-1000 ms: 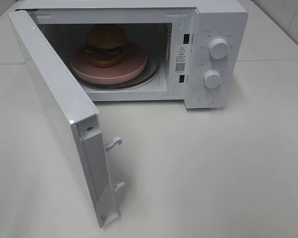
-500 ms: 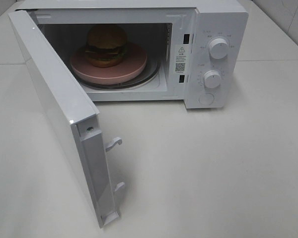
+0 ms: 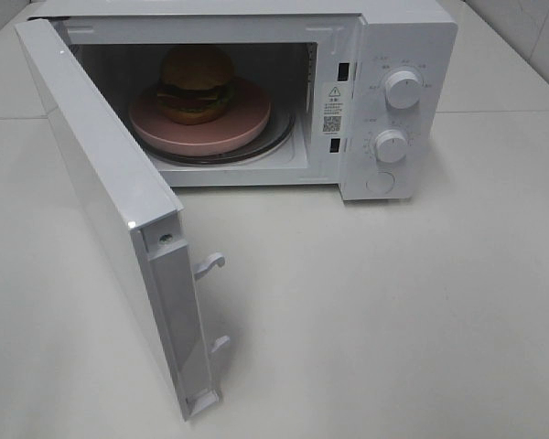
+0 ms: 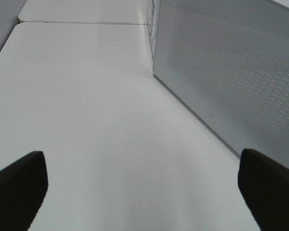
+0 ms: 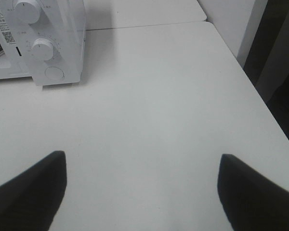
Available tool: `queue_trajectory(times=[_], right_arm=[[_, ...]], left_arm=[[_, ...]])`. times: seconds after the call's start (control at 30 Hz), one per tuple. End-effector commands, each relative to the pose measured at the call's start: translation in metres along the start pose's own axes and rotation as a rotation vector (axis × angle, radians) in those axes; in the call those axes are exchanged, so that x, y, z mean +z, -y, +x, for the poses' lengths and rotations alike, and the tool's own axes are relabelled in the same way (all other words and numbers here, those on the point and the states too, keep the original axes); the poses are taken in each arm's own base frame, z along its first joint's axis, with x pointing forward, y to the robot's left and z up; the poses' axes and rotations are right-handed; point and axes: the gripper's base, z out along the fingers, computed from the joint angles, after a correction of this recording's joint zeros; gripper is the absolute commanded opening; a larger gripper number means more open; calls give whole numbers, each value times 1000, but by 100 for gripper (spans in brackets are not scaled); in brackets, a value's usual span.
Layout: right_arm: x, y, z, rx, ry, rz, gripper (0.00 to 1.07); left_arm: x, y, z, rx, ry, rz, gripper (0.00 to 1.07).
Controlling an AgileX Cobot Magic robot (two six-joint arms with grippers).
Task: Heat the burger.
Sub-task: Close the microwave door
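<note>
burger [image 3: 195, 84] on pink plate [image 3: 242, 121] | inside microwave [image 3: 403, 37] | door [image 3: 101, 197] open

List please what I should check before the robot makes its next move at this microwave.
1. The burger sits on the pink plate inside the microwave: ok.
2. The plate lies fully behind the front sill: ok.
3. The door is shut: not ok, it stands wide open.
4. The left gripper is open and empty: ok.
5. The right gripper is open and empty: ok.
6. The knobs are set for heating: cannot tell.
</note>
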Motion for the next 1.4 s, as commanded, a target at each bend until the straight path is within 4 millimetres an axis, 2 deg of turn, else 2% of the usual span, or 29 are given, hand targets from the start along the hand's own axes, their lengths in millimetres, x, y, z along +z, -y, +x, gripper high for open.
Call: queue_trajectory(times=[0.03,0.73,0.83,0.87,0.9,0.93,1.03,1.1,1.17,1.2,1.3,1.33,1.37,1.4], right_arm=[[-2,1,3,-3,27,-2,76],[-2,1,3,-3,27,-2,76],[-2,1,3,-3,27,-2,76],[-2,1,3,-3,27,-2,76],[-2,1,3,-3,27,-2,76],[-2,1,3,-3,27,-2,76],[-2,1,3,-3,27,-2,76],[-2,1,3,-3,27,-2,76],[-2,1,3,-3,27,-2,76],[-2,1,3,-3,27,-2,76],[-2,1,3,-3,27,-2,76],[-2,1,3,-3,27,-2,76],[-2,1,3,-3,27,-2,76],[-2,1,3,-3,27,-2,76]], left_arm=[[0,0,0,-8,4,1,105],[1,0,-1,-13,-2,0,105],[2,0,-12,-20,20,8,105],[5,-1,-27,-18,65,1,105],[8,-1,-32,-19,81,-2,105],[18,-3,-45,-22,117,-9,104],[25,-4,-49,-18,117,-12,104],[52,-8,-66,39,152,-31,97],[58,-9,-68,51,159,-35,94],[73,-10,-71,58,156,-38,84],[81,-11,-72,53,158,-39,78],[94,-12,-72,40,159,-42,66],[106,-14,-72,37,181,-54,49],[106,-14,-72,37,181,-54,49]])
